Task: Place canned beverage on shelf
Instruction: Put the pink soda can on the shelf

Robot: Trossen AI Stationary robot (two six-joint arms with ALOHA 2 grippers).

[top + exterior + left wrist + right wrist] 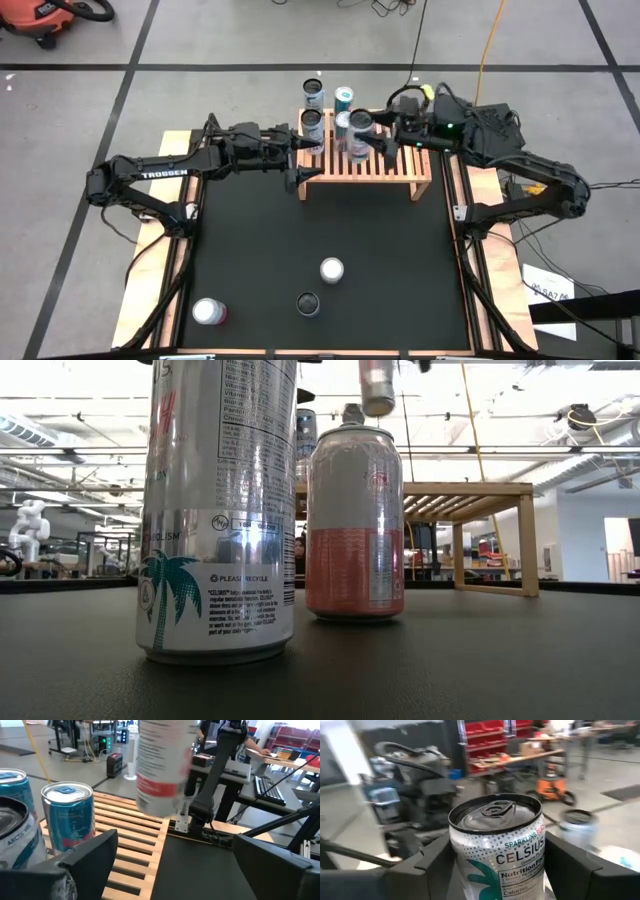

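Note:
The shelf (385, 170) is a light-wood slatted rack at the table's far edge. Several cans stand on its left part, among them a blue one (67, 815) and a dark-topped one (314, 94). My right gripper (364, 134) is shut on a silver Celsius can (496, 851), which hangs above the slats (377, 385). My left gripper (304, 166) stands open at the shelf's left end with nothing between its fingers (90, 852). Three more cans stand on the black mat near the front: (331, 270), (308, 303), (208, 312). My right gripper pinches the Celsius can's side wall (535, 862) between its two fingers, a little below the top rim. The fingers come level from the table's right. The can stands upright in the hold, and its bottom (377, 405) is clear above the shelf's top.
The shelf's right half (400, 165) shows bare slats. In the low view, a tall Celsius can (220, 510) and a salmon can (355, 520) stand close to the camera and hide part of the shelf (490, 490). Wooden rails (455, 200) border the mat.

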